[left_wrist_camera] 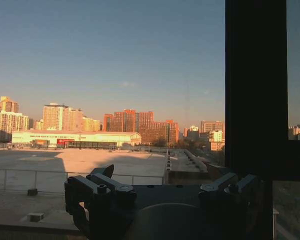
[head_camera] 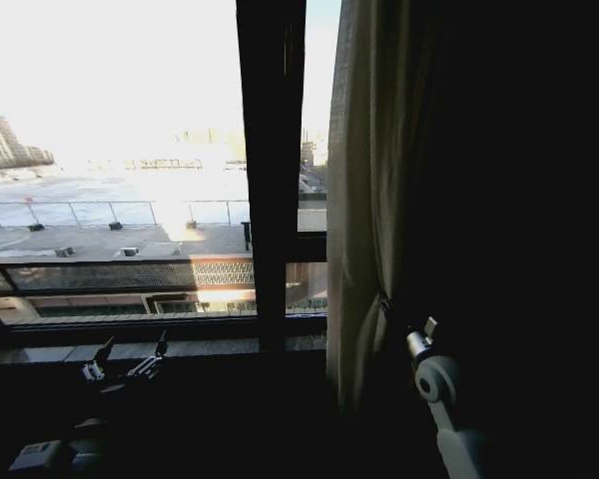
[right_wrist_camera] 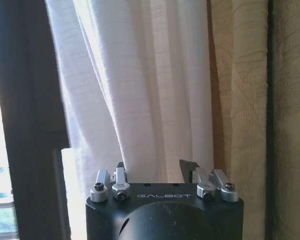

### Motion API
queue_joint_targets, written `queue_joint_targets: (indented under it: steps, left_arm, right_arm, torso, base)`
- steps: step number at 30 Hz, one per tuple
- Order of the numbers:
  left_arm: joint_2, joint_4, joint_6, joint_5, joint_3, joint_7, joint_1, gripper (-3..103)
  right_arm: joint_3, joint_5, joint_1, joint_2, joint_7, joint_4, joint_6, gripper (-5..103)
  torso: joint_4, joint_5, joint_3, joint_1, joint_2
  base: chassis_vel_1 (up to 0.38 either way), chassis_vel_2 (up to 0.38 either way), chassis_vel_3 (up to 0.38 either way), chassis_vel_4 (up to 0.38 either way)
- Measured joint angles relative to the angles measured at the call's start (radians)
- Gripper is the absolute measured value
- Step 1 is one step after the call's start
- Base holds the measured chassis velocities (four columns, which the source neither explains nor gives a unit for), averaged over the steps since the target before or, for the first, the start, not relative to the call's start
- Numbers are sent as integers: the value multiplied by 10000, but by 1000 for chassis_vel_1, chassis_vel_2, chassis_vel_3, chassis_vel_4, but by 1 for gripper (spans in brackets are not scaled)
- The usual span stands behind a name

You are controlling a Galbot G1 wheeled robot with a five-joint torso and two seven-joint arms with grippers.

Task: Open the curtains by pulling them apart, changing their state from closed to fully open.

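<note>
At the right side of the window, the right gripper [right_wrist_camera: 156, 172] has its two dark fingers set on either side of a bunched fold of the curtain [right_wrist_camera: 150, 90], with fabric between them; whether they press it tight cannot be told. The cloth is sheer, off-white, finely woven and hangs in long vertical pleats, with a heavier beige drape [right_wrist_camera: 240, 100] just beside it. In the head view the curtain [head_camera: 364, 200] is gathered right of the dark window frame [head_camera: 272, 170], leaving the glass to the left uncovered and open. The left gripper [head_camera: 125, 361] hangs low near the sill, well apart from the cloth, its fingers [left_wrist_camera: 97, 187] spread wide and holding nothing.
</note>
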Motion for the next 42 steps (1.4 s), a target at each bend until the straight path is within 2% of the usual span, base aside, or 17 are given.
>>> queue_joint_targets:
  steps: [1, 2, 4, 6, 7, 10, 11, 13, 26, 42]
  left_arm:
    - [0, 0, 1, -25, 0, -6, -2, 100]
    - [1, 0, 7, -80, -1, -11, 0, 100]
    - [6, 0, 10, -98, -2, -11, 7, 100]
    - [28, 0, 30, -142, 1, -6, 60, 100]
    - [28, 0, 30, -142, 1, -6, 60, 100]
    - [86, 0, 49, -198, -25, 23, 158, 100]
    - [86, 0, 49, -198, -25, 23, 158, 100]
    - [126, 0, 52, -246, -66, 34, 202, 100]
    - [160, 0, 51, -283, -72, 63, 182, 100]
    - [22, 0, -12, -234, -52, 71, 245, 100]
  right_arm:
    - [-15, -13, -224, 23, -38, 215, -6, 54]
    - [-22, -130, -590, 95, -114, 560, -12, 65]
    - [-21, -217, -728, 131, -162, 697, -12, 65]
    - [2, -565, -1021, 230, -416, 952, -12, 76]
    - [2, -565, -1021, 230, -416, 952, -12, 76]
    - [31, -1121, -1174, 358, -728, 1029, -1, 91]
    - [31, -1121, -1174, 358, -728, 1029, -1, 91]
    - [12, -1280, -1213, 444, -767, 1054, 27, 99]
    - [-37, -1459, -1321, 442, -781, 1159, 69, 100]
    - [-132, -1688, -1477, 364, -786, 1177, 293, 100]
  torso:
    - [1, 0, 0, -1, 0]
    - [1, -2, 0, -1, 0]
    - [1, -3, -1, -2, 1]
    - [2, -3, 0, -2, 1]
    - [2, -3, 0, -2, 1]
    - [3, 0, 0, -1, 0]
    - [3, 0, 0, -1, 0]
    - [3, 0, 0, -1, 0]
    - [2, 1, 0, -1, 0]
    - [3, -3, 2, 1, 0]
  base:
    - [0, 0, 0, 0]
    - [0, 0, 0, 0]
    - [0, 0, 0, 0]
    - [0, 0, 0, 0]
    - [0, 0, 0, 0]
    - [0, 0, 0, 0]
    - [0, 0, 0, 0]
    - [0, 0, 0, 0]
    - [73, 76, -62, -76]
    - [278, 282, -280, -289]
